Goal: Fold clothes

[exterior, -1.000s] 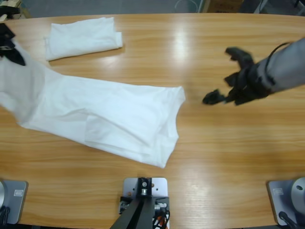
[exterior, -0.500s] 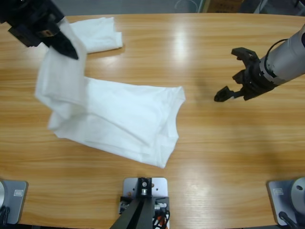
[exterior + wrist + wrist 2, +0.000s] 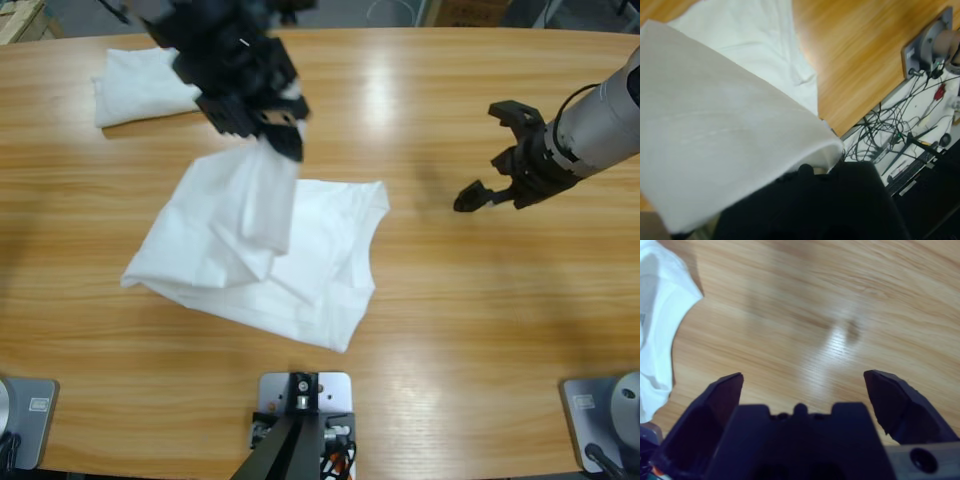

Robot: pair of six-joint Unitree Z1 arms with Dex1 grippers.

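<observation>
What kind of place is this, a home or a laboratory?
Probably a robotics laboratory: two robot arms work at a long wooden table, loose cables lie beside it, and a white T-shirt is being folded as a trial.

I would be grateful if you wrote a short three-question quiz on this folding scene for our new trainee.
1. True or false: the right gripper holds cloth.
2. Which gripper lifts an end of the large white cotton T-shirt? A left B right
3. Fill in: the small folded white garment lies near the long wooden table's far ____ corner in the high view.

Key: 1 false, jaws open over bare wood; 2 A, the left gripper; 3 left.
</observation>
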